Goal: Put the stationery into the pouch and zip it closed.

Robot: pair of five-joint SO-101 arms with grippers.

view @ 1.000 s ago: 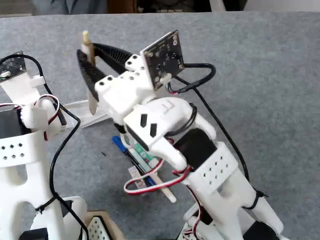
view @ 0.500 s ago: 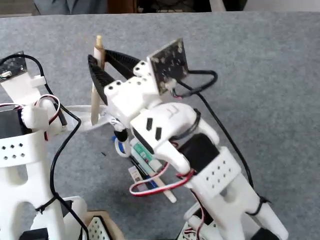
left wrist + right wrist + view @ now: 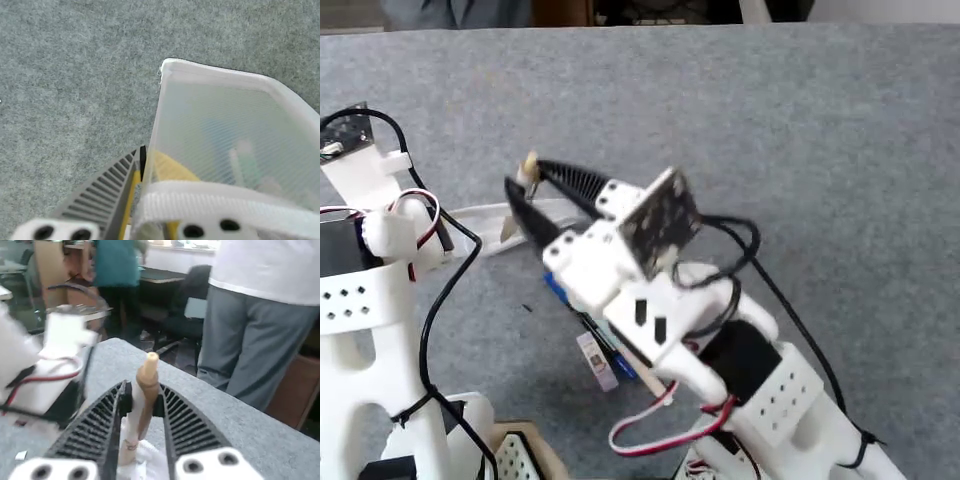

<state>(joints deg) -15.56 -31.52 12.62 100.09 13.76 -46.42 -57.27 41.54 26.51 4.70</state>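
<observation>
The wooden pencil [image 3: 148,371] stands clamped between the right gripper's [image 3: 143,387] jaws, its lower end at the pouch [image 3: 225,130] just beneath the fingertips. This looks like the loading step. Next: lower it into the mouth and release. The left gripper [image 3: 150,167] pinches the pouch's edge; a blue pen [image 3: 556,289] lies behind the right wrist.

Pouch [image 3: 225,135] runs off the edge in the left wrist view. The stuff behind it is just greenish and bluish smears through the mesh, no telling what any of it is. A yellow thing [image 3: 167,167] behind it is half covered too.

From the high view the right arm [image 3: 660,310] sits over the pile [image 3: 600,350], so only a few ends poke out.

The pencil [image 3: 146,385] pinched in the right gripper [image 3: 142,389] loses its low end in blurry white.
</observation>
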